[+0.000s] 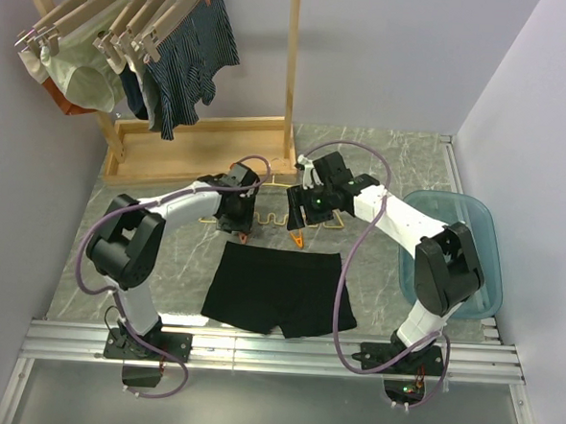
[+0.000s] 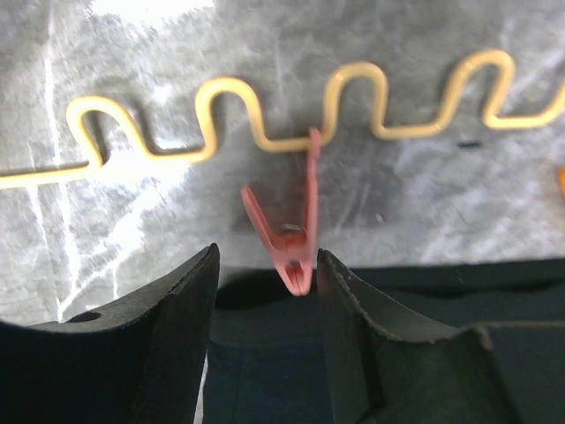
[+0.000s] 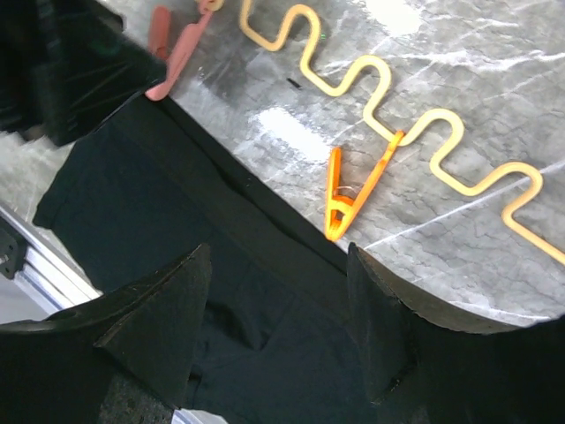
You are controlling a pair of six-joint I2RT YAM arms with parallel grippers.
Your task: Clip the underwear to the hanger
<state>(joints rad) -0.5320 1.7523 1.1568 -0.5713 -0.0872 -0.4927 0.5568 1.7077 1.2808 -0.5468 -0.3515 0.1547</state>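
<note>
The black underwear (image 1: 276, 290) lies flat on the marble table, waistband toward the back. Just behind it lies the yellow hanger (image 1: 275, 220), its wavy bar (image 2: 291, 115) hung with a red clip (image 2: 296, 234) and an orange clip (image 3: 349, 199). My left gripper (image 2: 267, 265) is open over the waistband (image 2: 265, 309); the red clip's tip sits between its fingertips, close to the right finger (image 2: 353, 309). My right gripper (image 3: 278, 256) is open above the underwear (image 3: 177, 238), with the orange clip's tip just ahead of it and nothing held.
A wooden rack (image 1: 201, 145) stands at the back left with beige hangers, striped shorts (image 1: 192, 53) and pale green underwear (image 1: 85, 75). A blue tub (image 1: 463, 252) sits at the right. A metal rail (image 1: 274, 351) runs along the near edge.
</note>
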